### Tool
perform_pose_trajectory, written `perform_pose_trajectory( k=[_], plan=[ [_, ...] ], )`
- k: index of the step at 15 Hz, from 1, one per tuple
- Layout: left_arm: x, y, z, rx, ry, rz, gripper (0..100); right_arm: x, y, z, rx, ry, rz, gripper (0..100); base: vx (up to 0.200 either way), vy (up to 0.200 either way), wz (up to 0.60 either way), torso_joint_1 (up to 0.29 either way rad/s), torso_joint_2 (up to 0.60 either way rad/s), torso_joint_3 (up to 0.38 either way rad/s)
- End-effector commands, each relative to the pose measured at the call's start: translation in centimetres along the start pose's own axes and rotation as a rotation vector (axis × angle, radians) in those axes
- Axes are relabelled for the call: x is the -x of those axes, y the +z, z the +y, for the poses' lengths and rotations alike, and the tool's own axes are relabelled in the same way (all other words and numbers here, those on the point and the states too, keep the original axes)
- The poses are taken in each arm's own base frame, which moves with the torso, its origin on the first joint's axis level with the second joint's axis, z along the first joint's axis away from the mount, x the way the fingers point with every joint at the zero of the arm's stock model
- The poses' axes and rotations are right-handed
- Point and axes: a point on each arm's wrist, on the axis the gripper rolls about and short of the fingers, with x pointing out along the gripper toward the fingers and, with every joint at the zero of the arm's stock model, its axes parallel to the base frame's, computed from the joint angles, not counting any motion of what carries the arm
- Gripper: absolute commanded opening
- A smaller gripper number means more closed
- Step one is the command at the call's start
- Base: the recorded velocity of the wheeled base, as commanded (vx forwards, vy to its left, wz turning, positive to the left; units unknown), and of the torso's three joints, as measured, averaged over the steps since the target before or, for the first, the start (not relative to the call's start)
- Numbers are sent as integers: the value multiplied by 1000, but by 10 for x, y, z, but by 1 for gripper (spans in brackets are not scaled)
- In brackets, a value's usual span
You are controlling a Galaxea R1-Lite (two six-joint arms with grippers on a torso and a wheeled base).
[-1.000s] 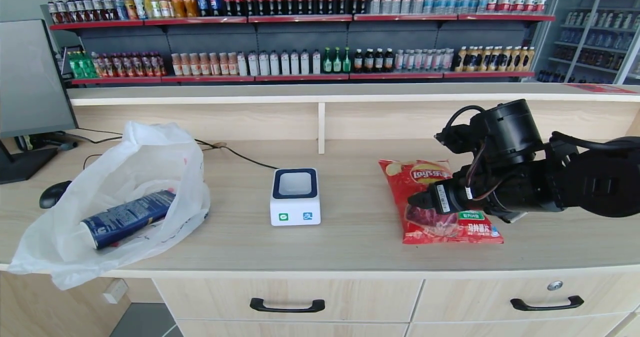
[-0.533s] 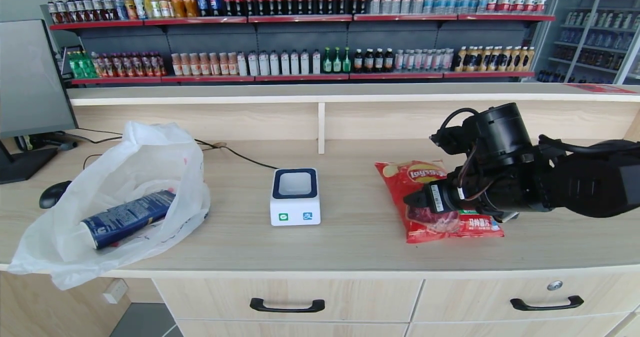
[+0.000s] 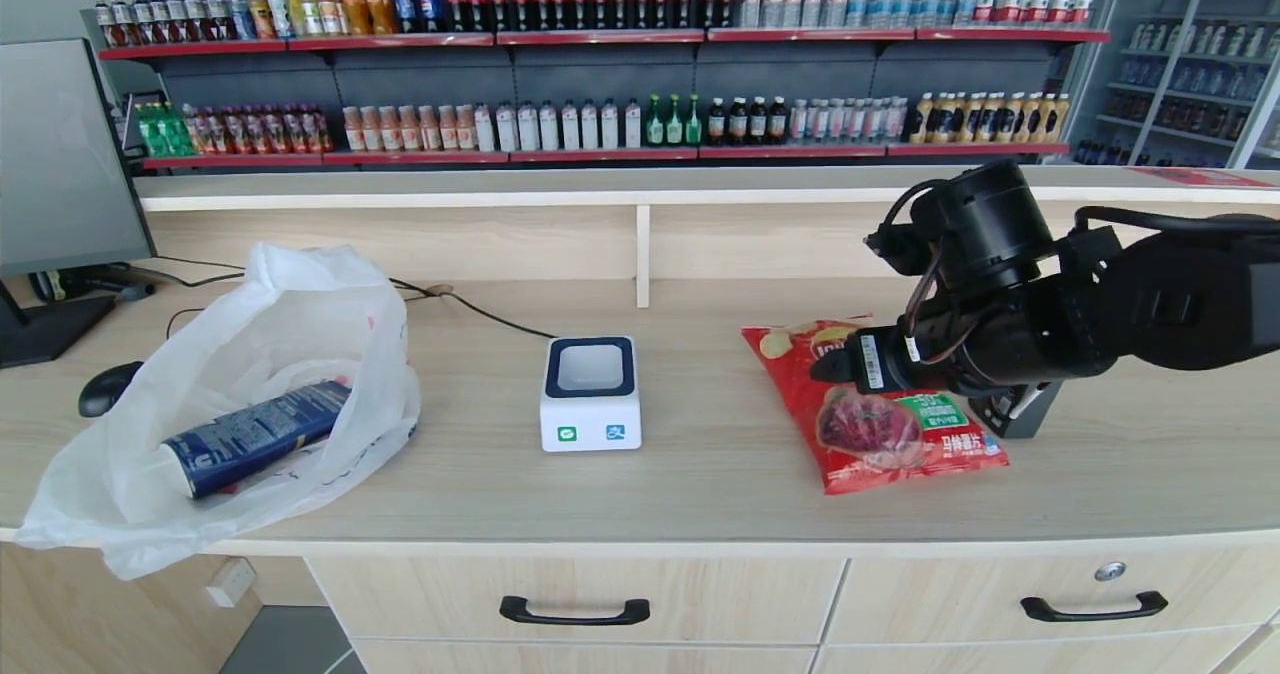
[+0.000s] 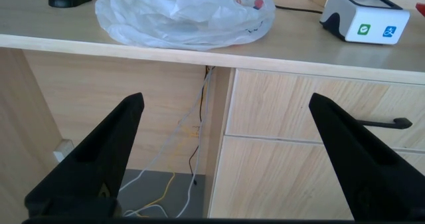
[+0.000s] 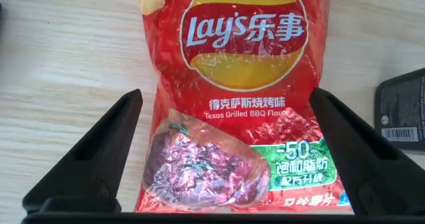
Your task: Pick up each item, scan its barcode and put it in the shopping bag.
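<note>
A red bag of chips [image 3: 880, 424] lies on the counter right of the white scanner [image 3: 591, 392]. My right gripper [image 3: 920, 394] hangs just over its middle. In the right wrist view the gripper [image 5: 226, 94] is open, a finger [image 5: 99, 157] standing on each side of the bag of chips [image 5: 239, 117]. The white plastic shopping bag [image 3: 250, 354] lies at the counter's left with a blue packet [image 3: 255, 434] inside. My left gripper [image 4: 226, 117] is open and holds nothing, out in front of the counter's edge, a little above the level of its top.
A dark flat object with a label [image 5: 402, 111] lies beside the chips. A monitor [image 3: 60, 164], a mouse [image 3: 105, 386] and a cable [image 3: 480, 316] sit at the left and back. A raised ledge [image 3: 640, 199] bounds the counter behind; drawers [image 3: 575, 594] are below its front edge.
My right arm has risen and drawn back a little over the chips. The bag's far end has shifted slightly to the left. The shopping bag and scanner have not moved.
</note>
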Motion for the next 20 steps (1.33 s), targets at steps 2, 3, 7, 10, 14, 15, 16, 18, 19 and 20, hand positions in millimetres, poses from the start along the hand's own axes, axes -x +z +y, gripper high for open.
perform_pose_trajectory(
  k=[2,3,7,10,14,15,16,18,19,20],
  plan=[
    [0,0,0,0,0,0,100,-11,11,6,4,-3,14,100,0,0,0,0,0,0],
    [0,0,0,0,0,0,100,-18,10,8,8,-6,30,100,0,0,0,0,0,0],
    [0,0,0,0,0,1,100,-35,6,14,21,-9,63,100,0,0,0,0,0,0],
    [0,0,0,0,0,1,100,-45,7,14,25,-17,69,100,0,0,0,0,0,0],
    [0,0,0,-2,0,1,100,-52,-1,15,88,-20,104,100,0,0,0,0,0,0],
    [0,0,0,0,0,0,100,-54,-3,15,85,-23,110,100,0,0,0,0,0,0],
    [0,0,0,0,0,1,100,-55,-4,14,86,-24,115,100,0,0,0,0,0,0],
    [0,0,0,0,0,0,100,-56,-4,12,80,-28,112,100,0,0,0,0,0,0],
    [0,0,0,0,0,0,100,-54,-3,11,80,-26,105,0,0,0,0,0,0,0],
    [0,0,0,0,0,0,100,-52,-1,11,74,-20,97,0,0,0,0,0,0,0]
  ],
)
